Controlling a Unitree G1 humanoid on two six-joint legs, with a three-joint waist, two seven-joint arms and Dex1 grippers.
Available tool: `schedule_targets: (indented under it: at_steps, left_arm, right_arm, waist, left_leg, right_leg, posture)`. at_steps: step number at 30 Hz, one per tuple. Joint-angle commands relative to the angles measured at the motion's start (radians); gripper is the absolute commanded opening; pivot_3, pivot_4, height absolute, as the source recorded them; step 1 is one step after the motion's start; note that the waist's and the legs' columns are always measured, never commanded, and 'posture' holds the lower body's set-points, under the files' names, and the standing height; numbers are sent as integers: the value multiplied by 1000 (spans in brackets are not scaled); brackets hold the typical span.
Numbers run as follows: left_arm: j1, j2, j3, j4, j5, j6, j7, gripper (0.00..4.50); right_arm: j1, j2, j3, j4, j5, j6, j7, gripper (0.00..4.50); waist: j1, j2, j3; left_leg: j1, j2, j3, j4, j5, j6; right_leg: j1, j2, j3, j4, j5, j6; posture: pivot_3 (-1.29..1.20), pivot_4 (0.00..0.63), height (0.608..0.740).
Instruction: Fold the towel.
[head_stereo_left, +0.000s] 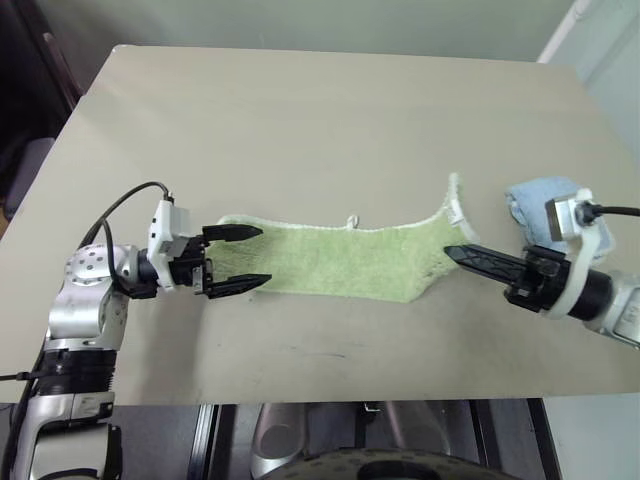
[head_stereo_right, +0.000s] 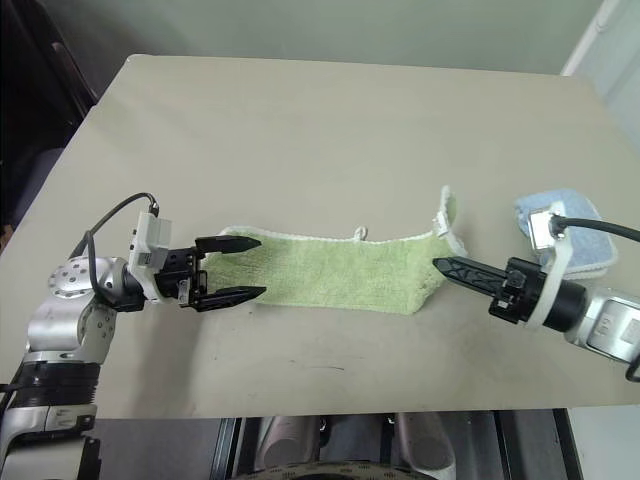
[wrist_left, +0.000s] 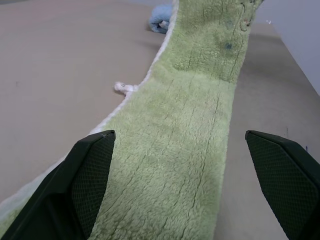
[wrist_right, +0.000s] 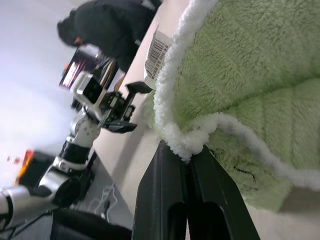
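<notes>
No legible text, brand or number appears on any surface. The towel (wrist_right: 260, 75) carries a small white care tag (wrist_right: 157, 50) at its white edge, printed with a barcode-like row of black bars; no characters on it can be made out. A faint embroidered mark (wrist_left: 243, 24) sits near the towel's far end, unreadable.

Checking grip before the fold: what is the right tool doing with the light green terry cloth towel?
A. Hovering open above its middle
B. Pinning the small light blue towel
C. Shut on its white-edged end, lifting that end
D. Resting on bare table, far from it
C: the right tool is shut on the white-stitched edge of the light green terry cloth towel, whose end curls up off the table.
</notes>
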Motion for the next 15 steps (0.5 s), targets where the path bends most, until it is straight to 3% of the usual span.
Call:
schedule_targets:
  at_steps: [1, 7, 15]
  left_arm:
    - [-4, 0, 7, -35, -6, -8, 10, 4500]
    - [-7, -5, 7, -41, -4, -11, 20, 4500]
    - [18, -5, 15, -67, -5, -8, 39, 4500]
  right_arm:
    - [-86, 18, 85, -19, -57, 14, 43, 41]
    - [-237, 108, 257, -11, -213, 43, 55, 41]
    - [-286, 250, 394, 4, -439, 49, 80, 41]
  waist:
    - [0, 0, 0]
    - [-4, 0, 0]
    - [-5, 0, 0]
  left_leg:
    - [0, 0, 0, 0, 0, 0]
    - [1, 0, 1, 0, 2, 2]
    - [1, 1, 1, 1, 3, 3]
  right_leg:
    - [0, 0, 0, 0, 1, -1]
    - [0, 0, 0, 0, 6, -5]
    - [-1, 0, 0, 0, 9, -7]
  posture:
    - [0, 150, 697]
    - [0, 150, 697]
    - [0, 150, 697]
